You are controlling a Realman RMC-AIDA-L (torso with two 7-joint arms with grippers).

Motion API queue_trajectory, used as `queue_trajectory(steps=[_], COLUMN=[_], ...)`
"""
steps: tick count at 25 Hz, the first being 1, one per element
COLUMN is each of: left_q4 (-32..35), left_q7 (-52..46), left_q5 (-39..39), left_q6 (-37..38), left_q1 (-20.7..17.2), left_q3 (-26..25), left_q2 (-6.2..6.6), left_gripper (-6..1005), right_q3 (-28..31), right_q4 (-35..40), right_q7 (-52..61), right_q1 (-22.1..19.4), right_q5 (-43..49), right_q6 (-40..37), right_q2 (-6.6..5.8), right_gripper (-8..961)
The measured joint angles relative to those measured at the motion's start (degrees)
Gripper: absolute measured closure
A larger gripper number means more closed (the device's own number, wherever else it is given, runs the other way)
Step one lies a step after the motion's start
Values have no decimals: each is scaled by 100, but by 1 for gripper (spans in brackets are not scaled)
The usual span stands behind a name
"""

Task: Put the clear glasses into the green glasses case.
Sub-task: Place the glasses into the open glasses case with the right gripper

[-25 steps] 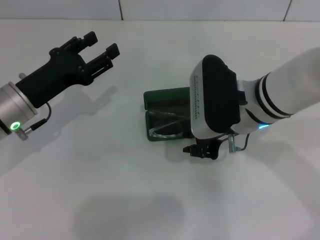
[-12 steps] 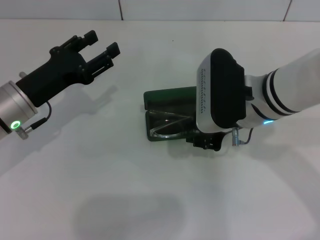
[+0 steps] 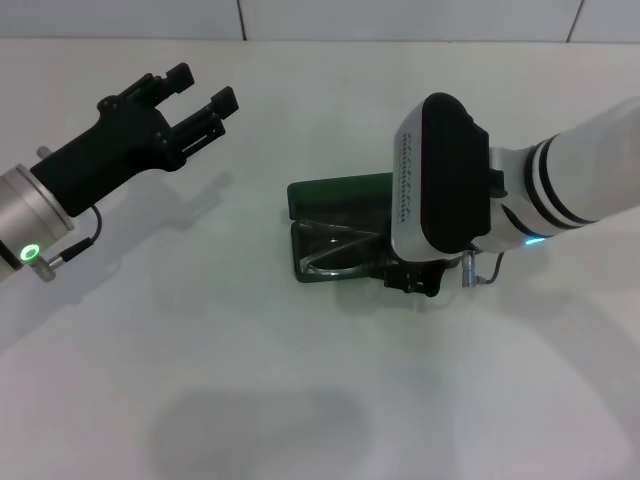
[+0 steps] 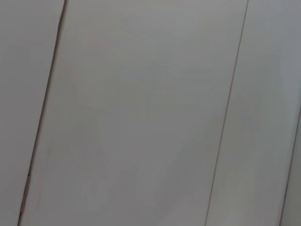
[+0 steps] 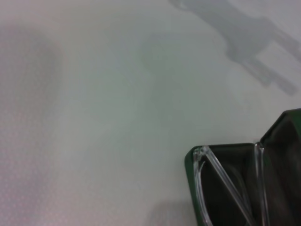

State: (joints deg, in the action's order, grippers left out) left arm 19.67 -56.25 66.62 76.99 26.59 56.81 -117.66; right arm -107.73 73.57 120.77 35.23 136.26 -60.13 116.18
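The green glasses case (image 3: pixel 310 270) lies open at the table's middle, its lid (image 3: pixel 335 190) standing up at the far side. The clear glasses (image 3: pixel 335 250) lie folded inside the tray. In the right wrist view the case's corner (image 5: pixel 193 162) and the clear glasses' arm (image 5: pixel 221 181) show. My right gripper (image 3: pixel 412 279) hangs low at the case's right end, mostly hidden under its own wrist. My left gripper (image 3: pixel 203 88) is held open, high at the far left, well away from the case and holding nothing.
White table top (image 3: pixel 200 350) all round the case, with tile seams along the back wall. The left wrist view shows only pale panelled surface (image 4: pixel 141 117).
My right gripper has moved from the case's front right up against its right end. The left arm, the case and the glasses have stayed put.
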Motion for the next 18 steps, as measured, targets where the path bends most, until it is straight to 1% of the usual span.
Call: queue_trajectory(steps=[10,14,18], left_q4=[2,2,7], left_q7=[11,17,15], left_q5=[0,0,0], left_q6=[36,31,25], left_q1=[-27,-31,-27], left_q3=[-17,-16,-18], left_q2=[-22,-25,-20], left_gripper=[271,271,271], right_q3=[-38,-71,-106], right_q4=[172,199,178], right_q7=[-14,-40,-43], right_q1=[-65,-125,-124], right_q5=[54,62,66], right_q6=[43,258,309], right_q2=[0,0,0], right_gripper=[612,609,607])
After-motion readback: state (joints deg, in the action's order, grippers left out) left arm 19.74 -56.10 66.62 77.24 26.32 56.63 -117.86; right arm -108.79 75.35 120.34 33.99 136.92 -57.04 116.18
